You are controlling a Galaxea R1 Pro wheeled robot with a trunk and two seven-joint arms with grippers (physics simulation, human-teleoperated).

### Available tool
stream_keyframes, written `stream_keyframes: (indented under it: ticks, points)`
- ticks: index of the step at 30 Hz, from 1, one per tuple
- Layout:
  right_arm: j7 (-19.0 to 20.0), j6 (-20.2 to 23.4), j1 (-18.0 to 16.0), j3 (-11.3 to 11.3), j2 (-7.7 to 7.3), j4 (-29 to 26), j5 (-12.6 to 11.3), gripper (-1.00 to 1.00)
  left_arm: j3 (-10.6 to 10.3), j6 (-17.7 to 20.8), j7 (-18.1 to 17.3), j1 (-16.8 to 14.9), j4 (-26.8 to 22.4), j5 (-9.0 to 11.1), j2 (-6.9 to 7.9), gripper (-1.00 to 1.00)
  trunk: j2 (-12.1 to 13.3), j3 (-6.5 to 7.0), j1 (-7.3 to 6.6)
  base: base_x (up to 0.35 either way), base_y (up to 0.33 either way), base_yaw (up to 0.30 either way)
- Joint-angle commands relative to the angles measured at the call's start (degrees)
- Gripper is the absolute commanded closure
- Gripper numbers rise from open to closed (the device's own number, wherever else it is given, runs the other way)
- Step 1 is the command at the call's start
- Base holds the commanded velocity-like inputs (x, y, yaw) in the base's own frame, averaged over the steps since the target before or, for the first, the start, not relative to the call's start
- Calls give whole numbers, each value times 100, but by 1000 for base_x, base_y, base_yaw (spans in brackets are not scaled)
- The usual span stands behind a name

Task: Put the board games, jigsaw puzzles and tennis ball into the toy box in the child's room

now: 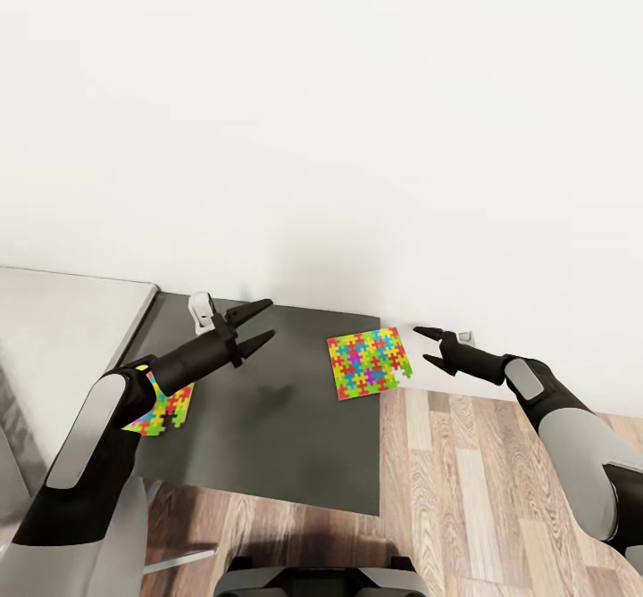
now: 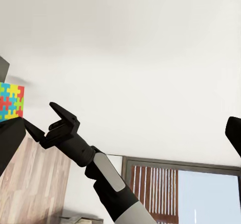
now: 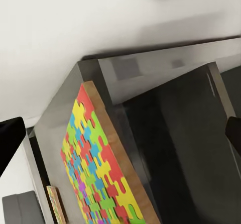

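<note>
A colourful jigsaw puzzle (image 1: 368,362) lies flat at the right back corner of the dark table (image 1: 268,427); the right wrist view shows it close up (image 3: 95,169). A second jigsaw puzzle (image 1: 165,410) lies at the table's left edge, partly hidden under my left forearm. My left gripper (image 1: 254,325) hovers open over the back middle of the table, holding nothing. My right gripper (image 1: 427,347) is open and empty just past the table's right edge, pointing at the first puzzle. The left wrist view shows that right gripper (image 2: 45,119) beside the puzzle's corner (image 2: 10,101).
A bare white wall (image 1: 321,133) runs right behind the table. A small white object (image 1: 202,307) stands at the table's back left. A grey surface (image 1: 54,329) adjoins the table on the left. Wooden floor (image 1: 482,490) lies to the right, and a window (image 2: 181,189) is farther off.
</note>
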Motion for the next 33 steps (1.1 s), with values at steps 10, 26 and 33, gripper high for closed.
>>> stream_keyframes:
  ticks: [10, 26, 33]
  points:
    - [9, 32, -5, -32, -15, 4, 16, -100, -4, 7, 52, -4, 3, 51, -5, -100, -9, -6, 3, 0, 0, 9]
    - [4, 31, 149, -29, -12, 25, 28, -100, -4, 7, 65, -4, 5, 49, -12, -100, -9, -1, 3, 0, 0, 21]
    - [4, 31, 223, -25, -14, 28, 32, -100, -4, 7, 69, -5, 10, 47, -10, -100, -9, -1, 3, 0, 0, 3]
